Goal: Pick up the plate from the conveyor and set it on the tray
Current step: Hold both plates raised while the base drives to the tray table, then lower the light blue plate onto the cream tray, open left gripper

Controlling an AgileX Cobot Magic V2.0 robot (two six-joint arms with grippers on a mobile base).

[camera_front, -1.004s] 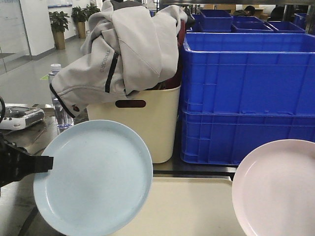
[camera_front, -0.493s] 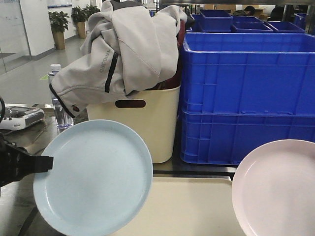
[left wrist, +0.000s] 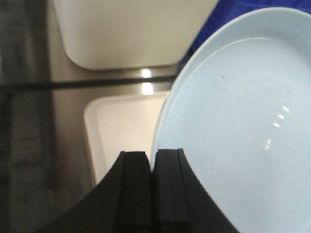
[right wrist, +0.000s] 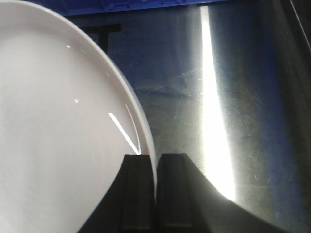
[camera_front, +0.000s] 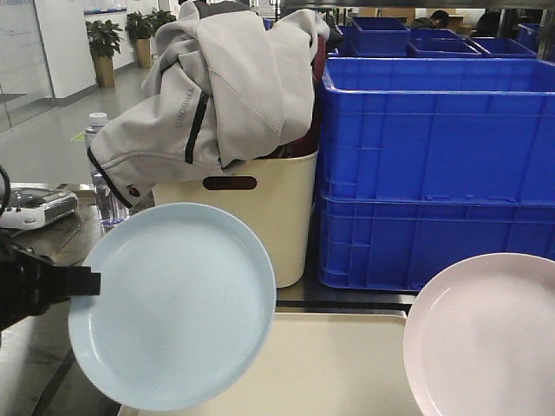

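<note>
Since the left gripper (left wrist: 151,159) pinches the pale blue plate (camera_front: 173,303) by just its thin rim, that smooth glossy disc could pivot or slip — it hangs tilted over the left end of the cream tray (camera_front: 334,364). Same worry with the round pink plate (camera_front: 486,338), rim-clamped in the right gripper (right wrist: 156,162) over the scuffed steel table (right wrist: 218,121).

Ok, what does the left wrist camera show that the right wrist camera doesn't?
Only the left wrist: the left gripper shut on the blue plate, with the tray and cream tub beyond. Only the right wrist: the right gripper shut on the pink plate. Both: steel tabletop, a sliver of blue crate, and a plate pinched by its rim.
</note>
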